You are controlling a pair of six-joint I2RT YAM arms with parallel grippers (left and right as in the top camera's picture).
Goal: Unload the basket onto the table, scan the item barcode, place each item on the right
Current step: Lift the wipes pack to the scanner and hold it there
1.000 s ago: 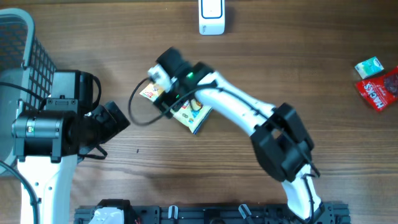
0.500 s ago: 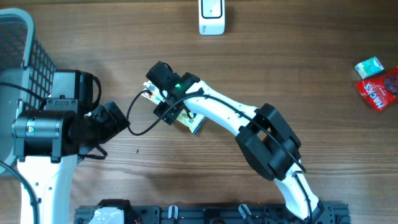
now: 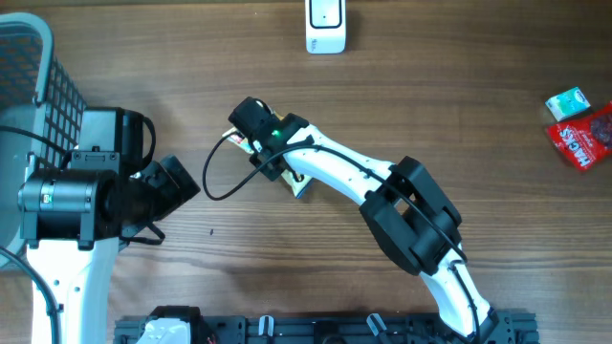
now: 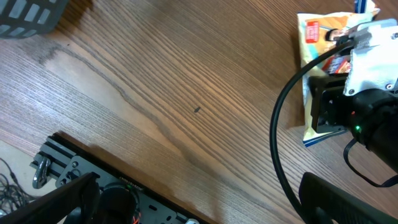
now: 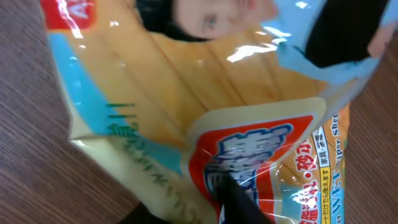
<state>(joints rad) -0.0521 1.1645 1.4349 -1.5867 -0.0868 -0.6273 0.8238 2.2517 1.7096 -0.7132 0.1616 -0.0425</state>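
Note:
The item is a yellow and orange packet (image 3: 299,182) with printed lettering, lying flat on the wooden table; it also shows in the left wrist view (image 4: 317,74) and fills the right wrist view (image 5: 186,74). No barcode shows on its visible face. My right gripper (image 3: 247,141) is down on the packet's middle, and its black fingers (image 5: 239,202) pinch the packet's edge. My left gripper (image 3: 174,191) hovers open to the left of the packet, with nothing between its fingers (image 4: 348,199). A white scanner (image 3: 326,26) stands at the table's far edge.
A grey wire basket (image 3: 29,57) stands at the far left. A red snack bag (image 3: 585,136) and a green-white carton (image 3: 567,102) lie at the right edge. A black cable (image 3: 206,182) loops beside the packet. A black rail (image 3: 325,330) runs along the front edge.
My right gripper came down onto the packet and its jaws closed on the packet's middle. The left arm has stayed still.

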